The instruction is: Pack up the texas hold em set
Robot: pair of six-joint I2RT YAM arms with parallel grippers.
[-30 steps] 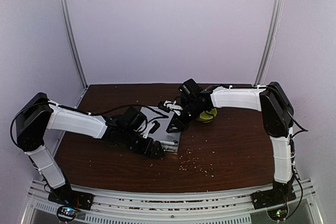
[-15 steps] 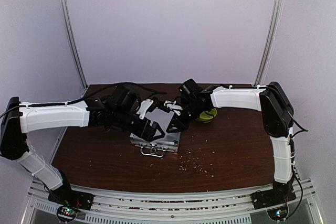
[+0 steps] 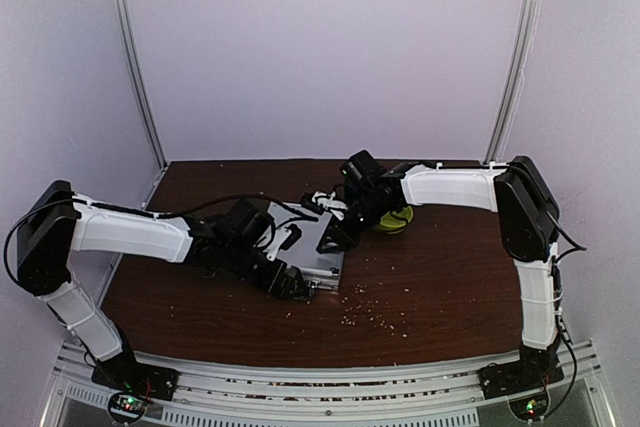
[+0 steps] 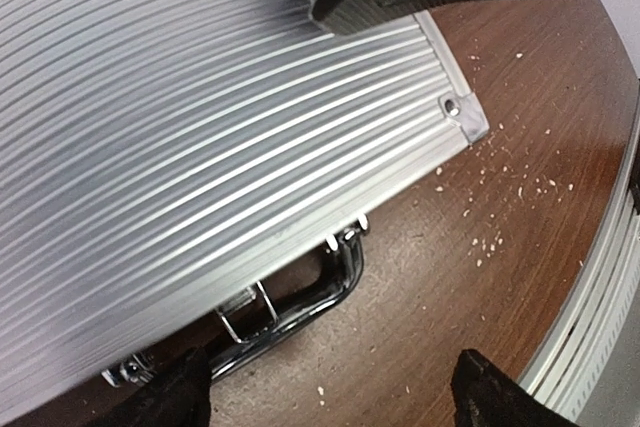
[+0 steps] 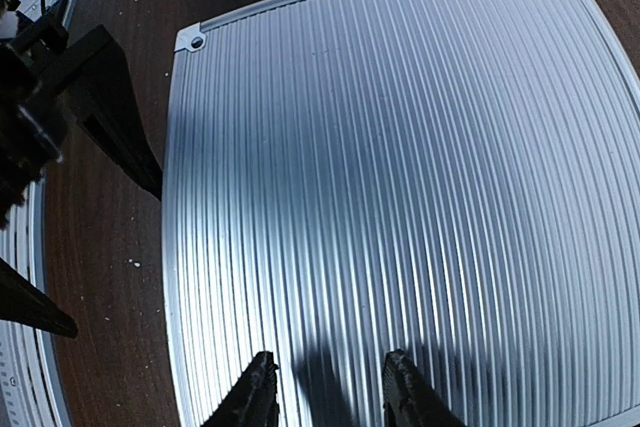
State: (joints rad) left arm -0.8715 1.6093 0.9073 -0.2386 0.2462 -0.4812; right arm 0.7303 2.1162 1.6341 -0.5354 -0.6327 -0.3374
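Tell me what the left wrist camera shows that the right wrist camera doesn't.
Only the left wrist view: the chrome handle. Only the right wrist view: most of the lid at once, with two riveted corners. Both: that ribbed silver lid, shut, the brown table, the left fingers spread wide, and the right fingers over the lid.

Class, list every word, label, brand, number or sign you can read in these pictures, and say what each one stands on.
None: no text can be read in any view.
The ribbed lid of the silver briefcase is plain, with no brand, label or number.
Its handle shows no marking.
The white arm casings show no print that can be made out at this size.
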